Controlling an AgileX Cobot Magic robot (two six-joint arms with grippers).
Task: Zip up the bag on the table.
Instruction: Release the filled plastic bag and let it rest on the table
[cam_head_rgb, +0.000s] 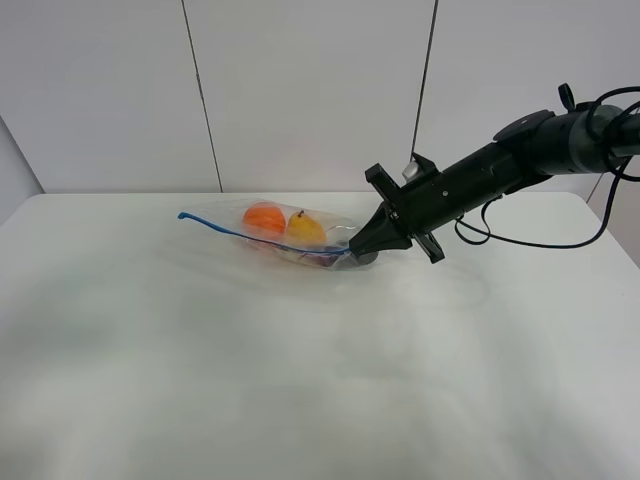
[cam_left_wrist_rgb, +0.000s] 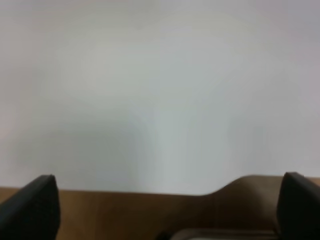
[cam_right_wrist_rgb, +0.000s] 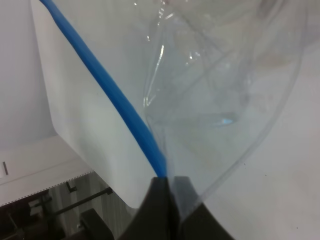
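The bag (cam_head_rgb: 290, 238) lies on the white counter (cam_head_rgb: 300, 380) a little toward twelve o'clock from the middle, stretched from about ten o'clock to three o'clock in the high view, with its blue zipper strip (cam_head_rgb: 240, 234) running along the edge that faces the camera. Through the clear plastic an orange fruit (cam_head_rgb: 264, 217) sits just beside a yellow one (cam_head_rgb: 305, 229), the orange nearer the nine o'clock end. And there's the right arm, reaching in from the three o'clock side, black and angled down, its right pincer (cam_head_rgb: 360, 248) at the bag's three o'clock end. The right wrist view shows it clearly: the two dark fingers (cam_right_wrist_rgb: 159, 197) are pressed together on the blue strip (cam_right_wrist_rgb: 107, 87), pinching it right where the strip meets them, with crinkly clear film (cam_right_wrist_rgb: 220, 90) billowing out beside it and the counter's rounded corner (cam_right_wrist_rgb: 127, 202) visible past the plastic. Over on the left wrist view, the left pincer (cam_left_wrist_rgb: 170, 210) hangs off the counter's edge, its dark fingers (cam_left_wrist_rgb: 35, 207) spread wide apart at either side of the picture, nothing between them, with the white counter (cam_left_wrist_rgb: 160, 100) filling the view beyond and a brown surface below.
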